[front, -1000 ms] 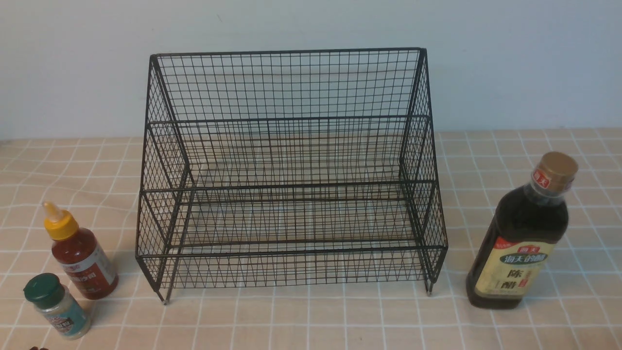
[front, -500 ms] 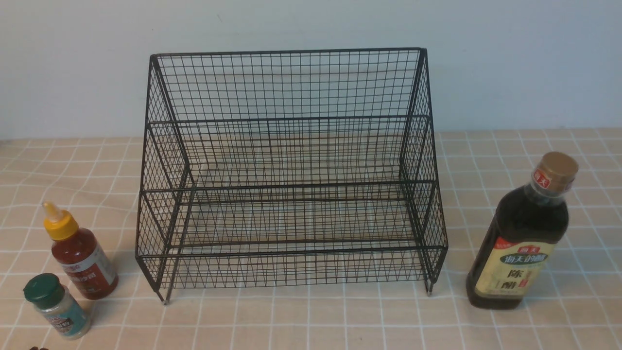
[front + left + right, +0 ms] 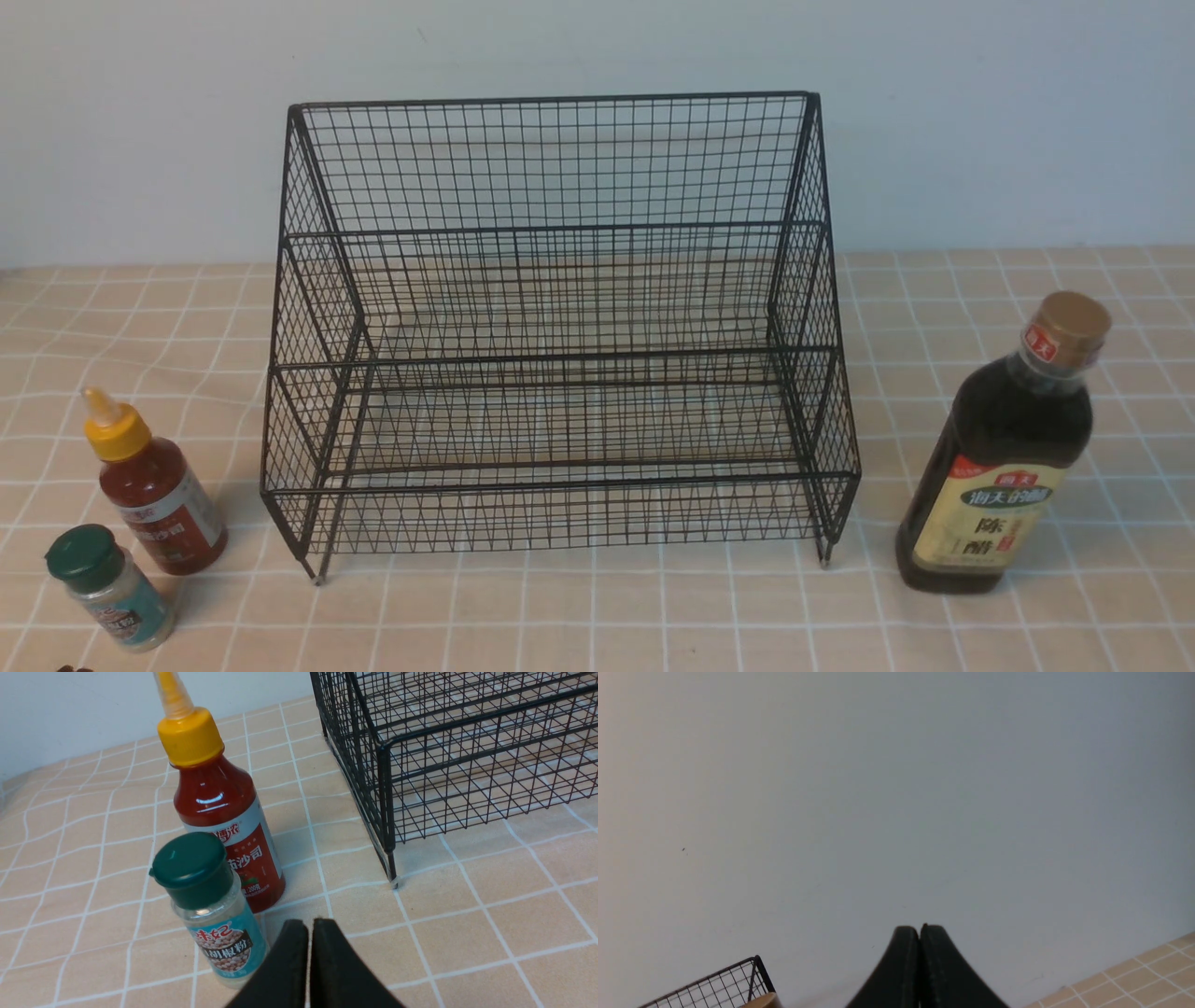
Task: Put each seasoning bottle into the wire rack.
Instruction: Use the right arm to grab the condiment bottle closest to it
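Note:
The black wire rack (image 3: 560, 327) stands empty in the middle of the table, its corner foot (image 3: 391, 877) showing in the left wrist view. Left of it stand the red sauce bottle (image 3: 154, 485) (image 3: 224, 816) with a yellow nozzle cap and, nearer me, the small green-lidded jar (image 3: 107, 588) (image 3: 210, 905). The tall dark bottle (image 3: 1004, 457) with a gold cap stands right of the rack. My left gripper (image 3: 310, 924) is shut and empty, just beside the jar. My right gripper (image 3: 920, 928) is shut, empty and faces the wall; a rack corner (image 3: 733, 980) shows below it. Neither arm appears in the front view.
A tan checked cloth (image 3: 653, 616) covers the table. A plain pale wall (image 3: 980, 121) rises right behind the rack.

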`<state>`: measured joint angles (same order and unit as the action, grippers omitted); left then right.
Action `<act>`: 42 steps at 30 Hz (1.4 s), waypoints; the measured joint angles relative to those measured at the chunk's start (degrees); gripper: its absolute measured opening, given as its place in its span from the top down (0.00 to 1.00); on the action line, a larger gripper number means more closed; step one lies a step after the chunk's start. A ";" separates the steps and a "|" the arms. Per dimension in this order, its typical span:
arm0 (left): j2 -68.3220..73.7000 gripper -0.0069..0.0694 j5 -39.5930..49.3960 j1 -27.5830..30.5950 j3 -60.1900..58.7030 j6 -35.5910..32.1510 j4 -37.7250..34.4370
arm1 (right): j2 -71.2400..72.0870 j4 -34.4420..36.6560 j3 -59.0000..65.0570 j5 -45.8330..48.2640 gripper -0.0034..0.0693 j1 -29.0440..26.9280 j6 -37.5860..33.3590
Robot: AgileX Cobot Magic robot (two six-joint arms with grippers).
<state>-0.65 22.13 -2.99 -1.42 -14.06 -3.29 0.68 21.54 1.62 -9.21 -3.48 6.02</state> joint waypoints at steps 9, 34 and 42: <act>0.00 0.92 0.00 0.00 0.00 0.00 0.00 | 0.00 -1.04 -1.15 -3.86 0.97 0.17 5.79; 0.00 0.92 0.00 0.00 0.00 0.00 0.00 | -53.93 -70.66 -30.12 -7.23 0.24 10.45 39.57; 0.00 0.92 0.00 0.00 0.00 0.00 0.00 | -63.38 -70.00 -30.65 -4.28 0.20 10.45 39.58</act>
<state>-0.65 22.13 -2.99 -1.42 -14.06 -3.29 -62.70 -48.46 -29.03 -13.49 6.97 45.60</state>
